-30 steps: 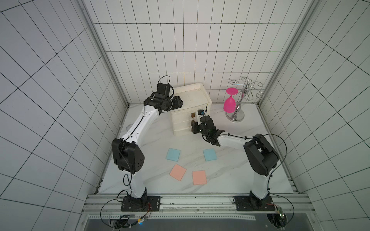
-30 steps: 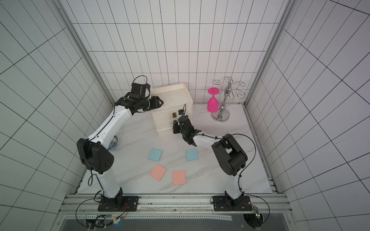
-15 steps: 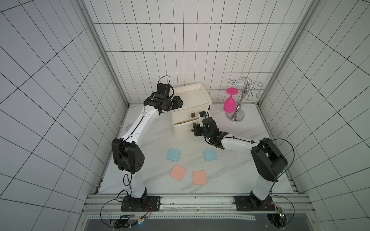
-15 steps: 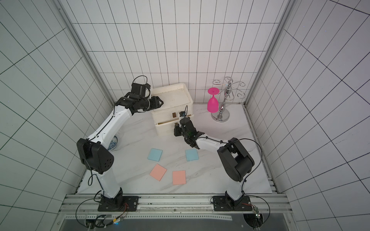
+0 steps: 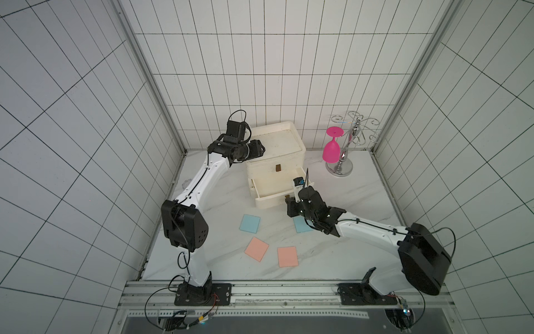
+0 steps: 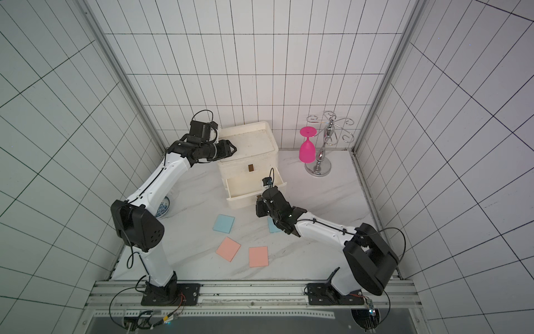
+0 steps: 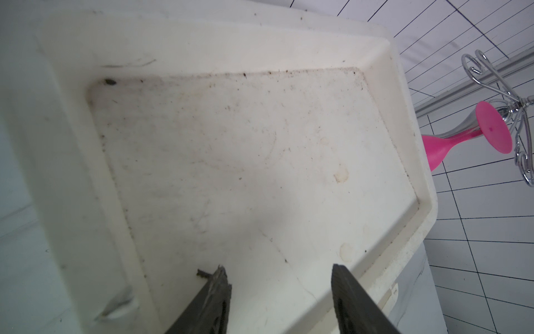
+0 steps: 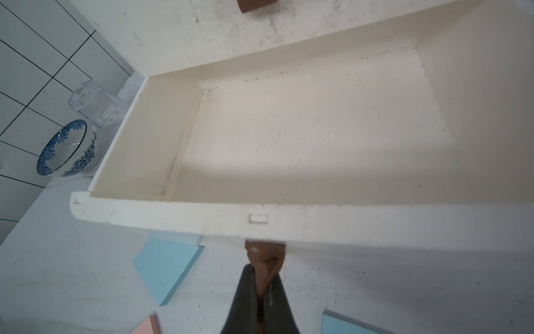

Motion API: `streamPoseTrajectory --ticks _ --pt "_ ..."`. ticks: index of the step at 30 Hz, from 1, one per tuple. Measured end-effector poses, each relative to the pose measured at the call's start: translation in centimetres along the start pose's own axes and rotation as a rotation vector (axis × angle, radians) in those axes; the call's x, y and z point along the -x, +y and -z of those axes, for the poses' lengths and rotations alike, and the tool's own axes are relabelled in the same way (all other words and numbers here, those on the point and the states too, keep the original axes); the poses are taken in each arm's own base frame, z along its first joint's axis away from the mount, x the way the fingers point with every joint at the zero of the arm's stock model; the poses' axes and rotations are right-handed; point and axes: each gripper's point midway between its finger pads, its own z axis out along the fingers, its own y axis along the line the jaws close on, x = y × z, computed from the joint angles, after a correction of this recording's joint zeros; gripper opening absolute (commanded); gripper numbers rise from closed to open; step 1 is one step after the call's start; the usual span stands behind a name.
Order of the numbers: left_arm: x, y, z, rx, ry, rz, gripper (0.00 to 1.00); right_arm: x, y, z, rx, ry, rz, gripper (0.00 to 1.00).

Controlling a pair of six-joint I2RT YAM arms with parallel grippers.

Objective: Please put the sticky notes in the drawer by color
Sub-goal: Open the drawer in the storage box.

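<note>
While the right pincer [image 8: 261, 276] is pressed together on the brown tab handle [image 8: 264, 256] of the pulled-out drawer [image 5: 270, 201], the left pincer [image 7: 278, 269] hangs spread above the chest's [image 5: 265, 169] rimmed lid [image 7: 404, 95]; whether it touches there I cannot tell. On the desk [image 5: 361, 196], at 6 o'clock from the chest, a blue sticky note [image 5: 250, 223] lies flat. A second blue note [image 5: 299, 227] sits at its 3 o'clock, partly under the right arm [image 5: 370, 231]. A pink note [image 5: 256, 249] and a second pink note [image 5: 287, 256] lie farther toward 6 o'clock, all apart.
</note>
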Motion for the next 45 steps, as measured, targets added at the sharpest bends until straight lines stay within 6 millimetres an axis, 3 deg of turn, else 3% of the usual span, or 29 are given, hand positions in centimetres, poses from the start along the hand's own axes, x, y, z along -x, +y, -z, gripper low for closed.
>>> streamPoseTrajectory --ticks 4,8,12,17,21,23,26,30,34,40,45 --pt "-0.2 -0.4 0.0 -0.005 0.004 -0.002 0.59 -0.3 0.0 0.4 -0.006 0.012 0.003 0.09" --pt "-0.5 -0.5 0.2 -0.005 0.010 -0.004 0.59 -0.3 -0.1 0.7 -0.012 0.017 0.002 0.49" --pt "-0.8 -0.7 1.2 -0.005 0.015 0.001 0.59 1.4 0.2 2.9 -0.002 -0.029 -0.010 0.64" --pt "-0.9 -1.7 4.5 -0.027 -0.017 -0.009 0.59 3.6 -0.5 7.1 -0.033 -0.097 -0.033 0.79" --pt "-1.7 -2.2 8.5 -0.053 -0.070 -0.020 0.60 3.7 -2.0 9.6 -0.075 -0.121 -0.062 0.80" --pt "-2.8 -1.9 10.3 -0.065 -0.092 -0.013 0.60 2.2 -3.1 9.4 -0.100 -0.092 -0.078 0.81" --pt "-5.3 -0.4 11.8 -0.072 -0.098 0.020 0.60 -1.8 -5.2 7.6 -0.166 0.027 -0.081 0.82" --pt "-9.3 1.9 11.9 -0.059 -0.061 0.071 0.60 -6.7 -7.0 5.0 -0.238 0.191 -0.057 0.86" --pt "-13.0 3.5 11.6 -0.048 -0.020 0.115 0.60 -9.6 -8.1 3.1 -0.282 0.291 -0.026 0.89" --pt "-15.7 4.4 11.7 -0.057 -0.002 0.157 0.60 -13.4 -9.4 1.1 -0.319 0.415 0.015 0.91" --pt "-16.8 4.8 11.7 -0.063 0.005 0.177 0.60 -13.0 -8.8 0.3 -0.290 0.406 0.011 0.92"
